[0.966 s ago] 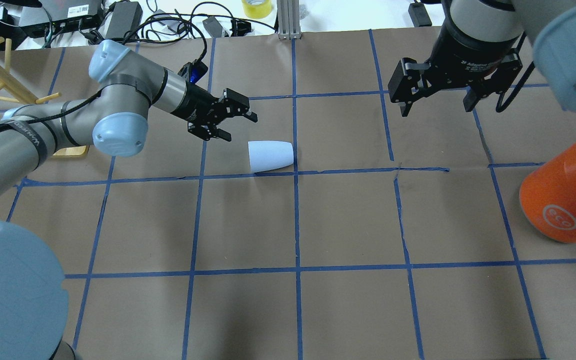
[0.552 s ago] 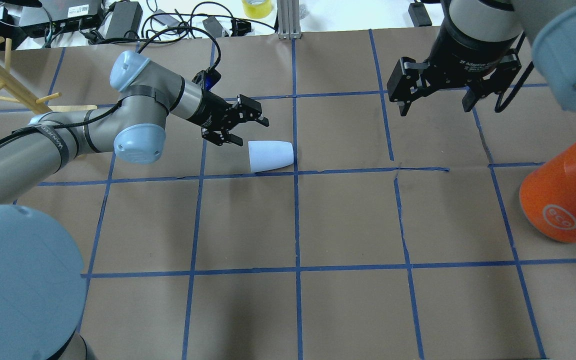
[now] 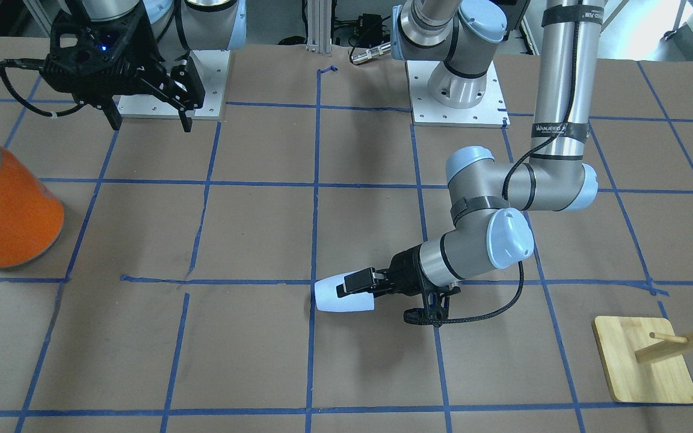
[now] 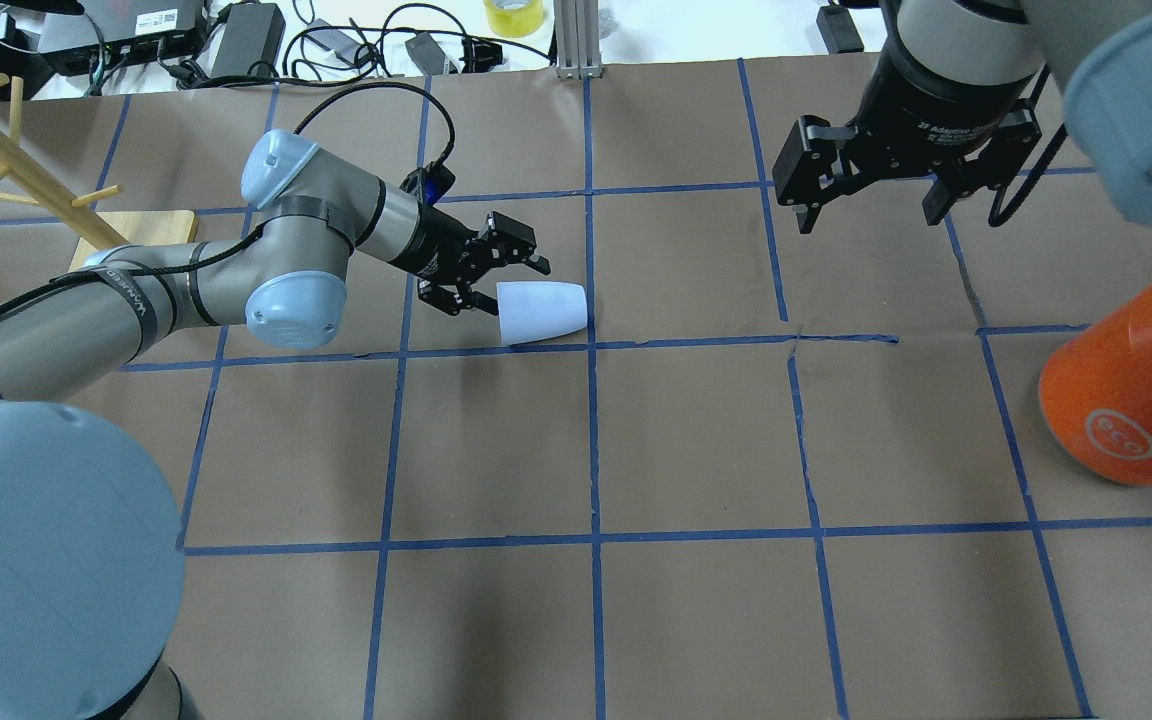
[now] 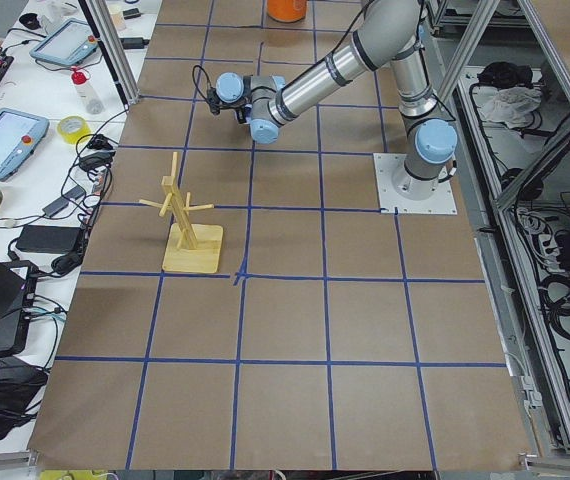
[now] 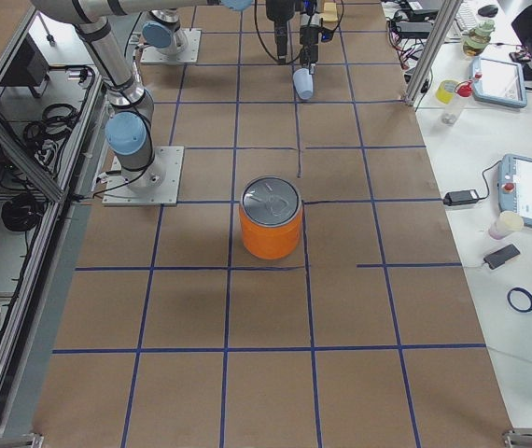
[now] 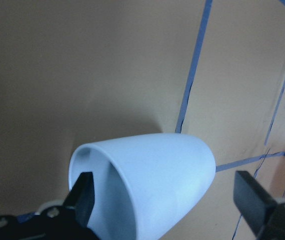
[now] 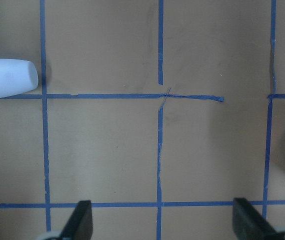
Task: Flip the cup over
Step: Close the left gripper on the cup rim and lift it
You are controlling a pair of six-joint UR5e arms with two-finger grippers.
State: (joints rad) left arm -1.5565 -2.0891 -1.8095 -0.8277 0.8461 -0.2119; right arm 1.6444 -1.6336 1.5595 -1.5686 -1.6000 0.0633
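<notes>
The cup (image 4: 544, 311) is a small pale blue-white tumbler lying on its side on the brown paper, with its mouth toward my left arm. It also shows in the front view (image 3: 337, 296), the left wrist view (image 7: 152, 180), the right wrist view (image 8: 7, 77) and the right side view (image 6: 302, 82). My left gripper (image 4: 509, 284) is open at the cup's mouth. In the left wrist view one finger (image 7: 84, 196) sits inside the rim and the other (image 7: 255, 200) stands well outside the wall. My right gripper (image 4: 871, 215) is open and empty, held high at the far right.
A big orange can (image 4: 1126, 395) with a silver lid stands at the right edge. A wooden peg rack (image 4: 6, 150) on a board (image 3: 644, 361) stands at the far left. Cables and power bricks (image 4: 246, 40) lie beyond the table's far edge.
My left arm has reached right and down toward the cup, and its open fingers now sit at the cup's mouth. The cup and my right arm have not moved.
</notes>
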